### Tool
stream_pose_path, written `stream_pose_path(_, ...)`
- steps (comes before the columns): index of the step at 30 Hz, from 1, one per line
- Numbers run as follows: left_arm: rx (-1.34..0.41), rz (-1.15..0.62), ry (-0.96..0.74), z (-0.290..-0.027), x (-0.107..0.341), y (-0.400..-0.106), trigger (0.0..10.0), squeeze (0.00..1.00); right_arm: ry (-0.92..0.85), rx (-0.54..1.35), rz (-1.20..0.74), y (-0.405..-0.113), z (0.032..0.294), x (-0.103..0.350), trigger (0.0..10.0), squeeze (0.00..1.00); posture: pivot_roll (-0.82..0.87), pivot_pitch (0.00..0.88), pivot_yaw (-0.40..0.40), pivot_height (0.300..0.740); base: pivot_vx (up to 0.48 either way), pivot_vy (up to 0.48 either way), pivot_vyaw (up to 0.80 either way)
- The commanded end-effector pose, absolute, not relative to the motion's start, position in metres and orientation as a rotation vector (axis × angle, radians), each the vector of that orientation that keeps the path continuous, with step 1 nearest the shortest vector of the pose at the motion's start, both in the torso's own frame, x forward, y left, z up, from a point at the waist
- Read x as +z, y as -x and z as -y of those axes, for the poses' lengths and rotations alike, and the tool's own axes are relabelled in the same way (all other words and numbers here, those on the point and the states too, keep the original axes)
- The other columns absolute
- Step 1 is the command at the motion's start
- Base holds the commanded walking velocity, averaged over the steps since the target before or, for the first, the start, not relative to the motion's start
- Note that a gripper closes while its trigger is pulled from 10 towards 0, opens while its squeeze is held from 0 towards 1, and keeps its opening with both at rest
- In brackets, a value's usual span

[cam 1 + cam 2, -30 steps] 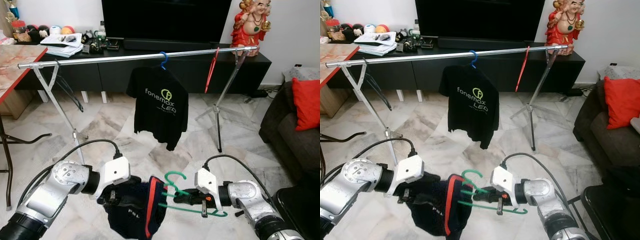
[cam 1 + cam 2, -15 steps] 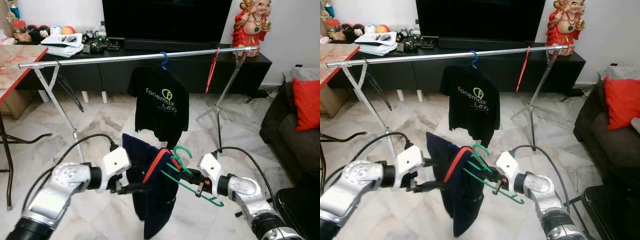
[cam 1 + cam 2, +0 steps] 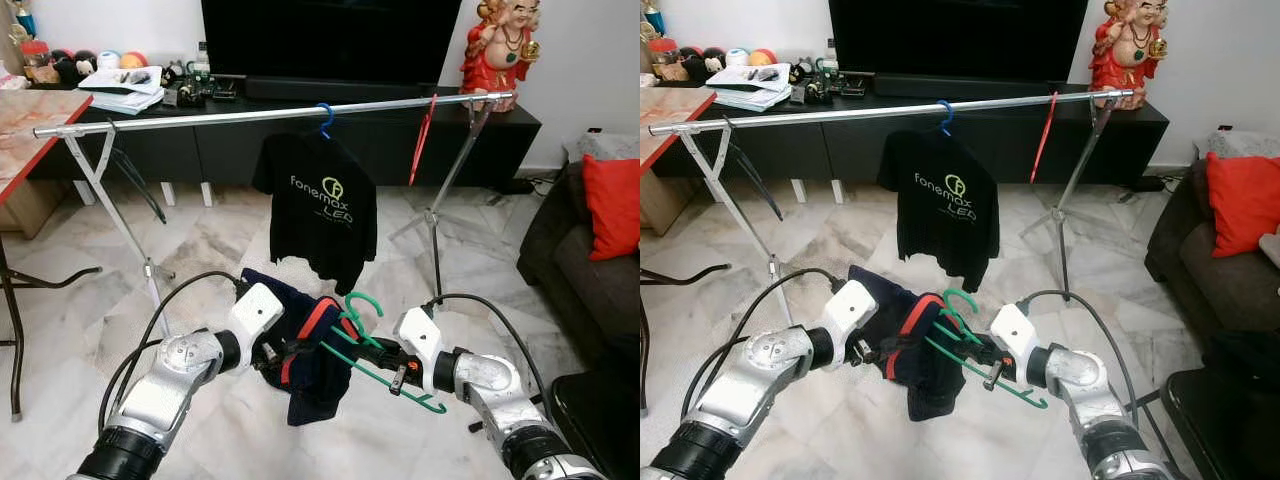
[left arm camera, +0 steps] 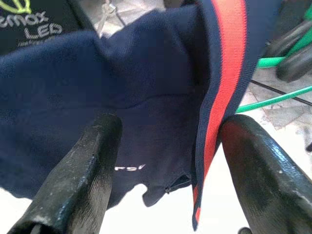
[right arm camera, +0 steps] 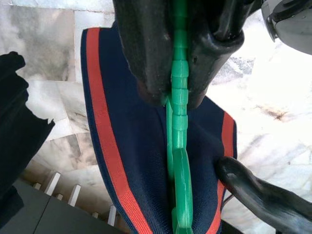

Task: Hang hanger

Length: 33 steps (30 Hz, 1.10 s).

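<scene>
A green hanger (image 3: 385, 362) is held low in front of me, and my right gripper (image 3: 378, 352) is shut on its right shoulder. A navy garment with a red stripe (image 3: 312, 362) hangs bunched on the hanger's left side. My left gripper (image 3: 277, 355) is pressed into the cloth from the left. Its fingers (image 4: 83, 170) stand apart and open, with navy fabric (image 4: 146, 97) lying between them. The steel rail (image 3: 230, 118) runs across well beyond and above both grippers.
A black printed T-shirt (image 3: 322, 212) hangs on a blue hanger at mid-rail, with a bare red hanger (image 3: 421, 145) to its right. The rack's legs (image 3: 120, 215) stand on marble floor. A black TV cabinet (image 3: 180, 150) sits behind, a sofa with a red cushion (image 3: 612, 205) at right.
My left gripper has moved right, toward the hanger, and the garment that hung long and stretched is now bunched up short. The right gripper and hanger have barely moved.
</scene>
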<state>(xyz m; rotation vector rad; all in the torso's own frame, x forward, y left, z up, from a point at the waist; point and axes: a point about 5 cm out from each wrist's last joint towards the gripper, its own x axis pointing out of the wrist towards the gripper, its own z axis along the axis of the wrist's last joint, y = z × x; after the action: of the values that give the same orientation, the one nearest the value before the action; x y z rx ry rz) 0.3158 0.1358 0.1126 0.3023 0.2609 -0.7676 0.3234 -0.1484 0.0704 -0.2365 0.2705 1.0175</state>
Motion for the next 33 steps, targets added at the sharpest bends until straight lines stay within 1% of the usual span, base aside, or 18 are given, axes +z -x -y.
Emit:
stream_pose_path(1, -0.750, -0.264, -0.278, -0.137, 0.115, -0.319, 10.0, 0.00, 0.251, 1.022, -0.207, -0.330, 0.143, 0.083, 0.0, 0.00, 0.02, 0.043, -0.088, 0.740, 0.000, 0.000, 0.00)
stream_pose_path(4, -0.752, -0.268, -0.274, -0.136, 0.115, -0.319, 10.0, 0.00, 0.253, 1.021, -0.206, -0.330, 0.143, 0.083, 0.0, 0.00, 0.02, 0.045, -0.090, 0.740, 0.000, 0.000, 0.00)
stream_pose_path(6, -0.713, -0.257, -0.246, -0.136, 0.115, -0.323, 10.0, 0.00, 0.251, 1.021, -0.207, -0.331, 0.141, 0.083, 0.0, 0.00, 0.03, 0.050, -0.090, 0.740, 0.000, 0.000, 0.00)
stream_pose_path(8, -0.710, -0.255, -0.243, -0.136, 0.115, -0.323, 10.0, 0.00, 0.252, 1.022, -0.207, -0.331, 0.140, 0.084, 0.0, 0.00, 0.02, 0.050, -0.089, 0.740, 0.000, 0.000, 0.00)
stream_pose_path(11, -0.711, -0.253, -0.193, -0.133, 0.115, -0.324, 10.0, 0.00, 0.249, 1.021, -0.203, -0.332, 0.138, 0.084, 0.0, 0.00, 0.02, 0.054, -0.084, 0.740, 0.000, 0.000, 0.00)
stream_pose_path(13, -0.723, -0.257, -0.177, -0.132, 0.115, -0.323, 10.0, 0.00, 0.249, 1.020, -0.203, -0.332, 0.138, 0.084, 0.0, 0.00, 0.02, 0.055, -0.084, 0.740, 0.000, 0.000, 0.00)
stream_pose_path(19, -0.833, -0.291, -0.142, -0.124, 0.111, -0.312, 10.0, 0.00, 0.252, 1.012, -0.206, -0.331, 0.139, 0.083, 0.0, 0.00, 0.02, 0.056, -0.083, 0.740, 0.000, 0.000, 0.00)
stream_pose_path(24, -0.860, -0.303, -0.128, -0.125, 0.111, -0.309, 10.0, 0.00, 0.255, 1.004, -0.209, -0.332, 0.139, 0.083, 0.0, 0.00, 0.03, 0.058, -0.084, 0.740, 0.000, 0.000, 0.00)
stream_pose_path(33, -0.751, -0.296, -0.103, -0.128, 0.110, -0.319, 10.0, 0.00, 0.250, 1.041, -0.178, -0.334, 0.132, 0.089, 0.0, 0.00, 0.03, 0.060, -0.083, 0.740, 0.000, 0.000, 0.00)
